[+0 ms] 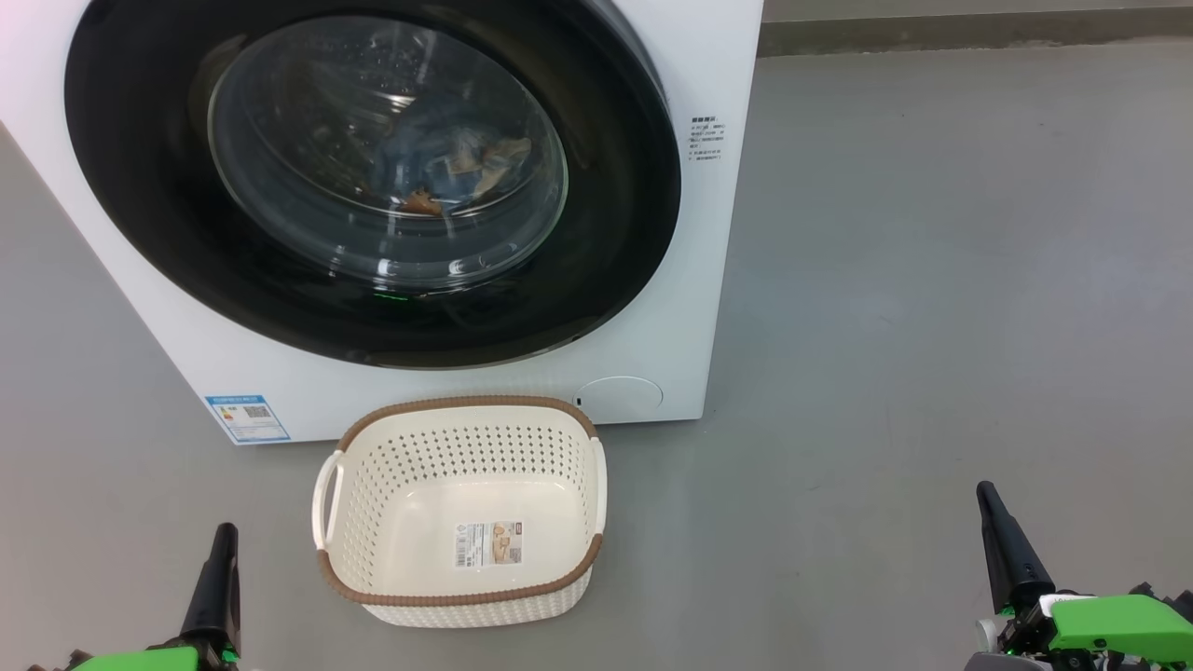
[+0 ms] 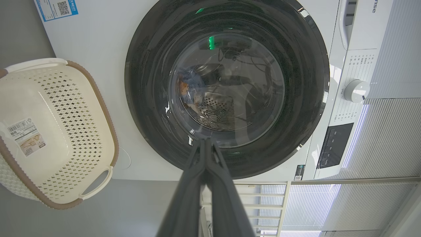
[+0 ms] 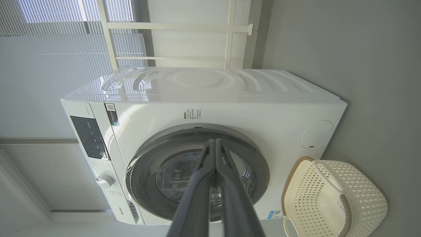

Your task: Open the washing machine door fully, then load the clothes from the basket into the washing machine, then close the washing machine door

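1. The washing machine door [image 1: 280, 186] lies flat against the front of the washing machine [image 1: 718, 233]. It looks closed, but I cannot tell whether its latch has caught.
2. The clothes [image 1: 457, 163] are inside the drum; blue and orange-brown fabric shows through the glass window. The basket [image 1: 466, 403] stands on the grey floor [image 1: 932, 280] just in front of the machine, below the door. It holds nothing except its label.
3. The left gripper [image 1: 224, 536] and the right gripper [image 1: 988, 499] are low and well apart from the machine, one on each side of the basket. The fingers of both are pressed together and they hold nothing.
4. In my judgement the task is nearly or fully done. The main risk is a door that is only pushed to. It could spring open, and a piece of cloth caught at the seal would cause this.
5. A second risk is that the left arm moves forward carelessly. Then its fingers could knock the light basket and push it aside.
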Robot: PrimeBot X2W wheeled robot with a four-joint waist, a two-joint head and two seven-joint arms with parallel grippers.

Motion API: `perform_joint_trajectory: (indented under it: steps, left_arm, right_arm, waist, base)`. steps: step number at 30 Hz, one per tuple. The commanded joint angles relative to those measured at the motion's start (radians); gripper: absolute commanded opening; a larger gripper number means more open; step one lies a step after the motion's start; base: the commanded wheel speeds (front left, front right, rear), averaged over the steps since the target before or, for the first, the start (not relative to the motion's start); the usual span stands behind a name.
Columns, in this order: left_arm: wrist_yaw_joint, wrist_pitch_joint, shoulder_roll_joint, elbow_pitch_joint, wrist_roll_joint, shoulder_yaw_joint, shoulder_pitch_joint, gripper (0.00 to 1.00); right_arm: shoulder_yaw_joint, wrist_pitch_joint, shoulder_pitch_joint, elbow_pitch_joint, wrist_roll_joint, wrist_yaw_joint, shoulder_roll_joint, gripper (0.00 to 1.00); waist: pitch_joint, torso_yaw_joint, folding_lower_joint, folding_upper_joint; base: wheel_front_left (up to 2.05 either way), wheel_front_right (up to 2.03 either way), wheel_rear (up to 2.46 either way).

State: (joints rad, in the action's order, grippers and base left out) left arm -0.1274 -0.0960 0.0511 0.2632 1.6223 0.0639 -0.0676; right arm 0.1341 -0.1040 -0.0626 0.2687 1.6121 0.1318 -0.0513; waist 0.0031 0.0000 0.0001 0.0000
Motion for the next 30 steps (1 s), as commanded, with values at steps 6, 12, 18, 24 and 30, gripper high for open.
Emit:
perform_joint_trajectory:
  steps: [6,12,18,24,30]
  left_arm:
    - [-0.003,-0.006,0.010,-0.019,-0.002,0.036,-0.039,0.00]
    - [-0.003,-0.007,0.009,-0.019,-0.003,0.037,-0.039,0.00]
    - [-0.003,-0.008,0.008,-0.018,-0.004,0.038,-0.039,0.00]
    - [-0.003,-0.009,0.007,-0.018,-0.005,0.039,-0.039,0.00]
    - [-0.003,-0.009,0.007,-0.018,-0.006,0.040,-0.039,0.00]
  right_arm:
    - [-0.023,-0.007,-0.045,-0.024,-0.001,-0.001,-0.002,0.00]
    - [-0.023,-0.007,-0.045,-0.024,-0.001,-0.001,-0.001,0.00]
    - [-0.023,-0.007,-0.045,-0.024,-0.002,-0.001,-0.001,0.00]
    - [-0.022,-0.008,-0.045,-0.024,-0.002,-0.001,-0.001,0.00]
    - [-0.022,-0.008,-0.045,-0.024,-0.002,-0.001,-0.001,0.00]
  waist:
    - [0.000,0.000,0.0000,0.0000]
    - [0.000,0.000,0.0000,0.0000]
    - [0.000,0.000,0.0000,0.0000]
    - [0.000,0.000,0.0000,0.0000]
    - [0.000,0.000,0.0000,0.0000]
  base:
    - [0.00,0.00,0.00]
    - [0.00,0.00,0.00]
    - [0.00,0.00,0.00]
    - [0.00,0.00,0.00]
    - [0.00,0.00,0.00]
